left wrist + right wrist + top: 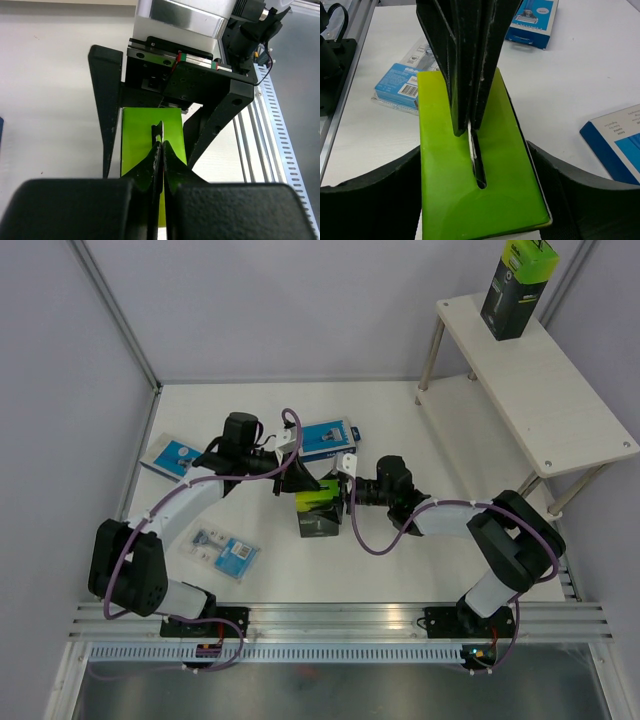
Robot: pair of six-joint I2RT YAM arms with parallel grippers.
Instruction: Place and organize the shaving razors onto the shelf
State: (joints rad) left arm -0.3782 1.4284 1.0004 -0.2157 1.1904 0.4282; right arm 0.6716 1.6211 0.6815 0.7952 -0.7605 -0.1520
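**Handover at table centre: left pinches box tab, right straddles it**

Centre box (320,521), black with a lime-green top, stands at mid-table between the two claws. A thin hang tab (478,172) sticks up from the green top.

Left gripper (160,147): fingers pressed together, pinching that tab from the side. It comes in from the box's 10 o'clock in the top view.

Right gripper (474,149): fingers spread, one on each side of the green top, reaching in from 3 o'clock. The near-side finger looks to be against the box edge and the other is just beside it. They aren't gripping yet.

Other packs, from the centre box:
- Flat blue-and-white box (330,438) near, at 12 o'clock.
- Other flat box (170,455) well apart, at 10 o'clock.
- Blister pack (223,551) at 8 o'clock, lying flat.

Shelf (560,410) is at 2 o'clock, far right. Second tall box (517,282) stands upright on the far end of its top board.

Step, as a judgement: a left-to-right handoff of the second tall pack. One of five packs is shelved and four are on the table.

The next move calls for the right fingers to close squarely on the box sides, then for the left to let go of the tab. Only then can the right arm carry the box to the top board, beside its twin. Risk: a tab pinch is weak, so the box could swing or tip if the left releases early.
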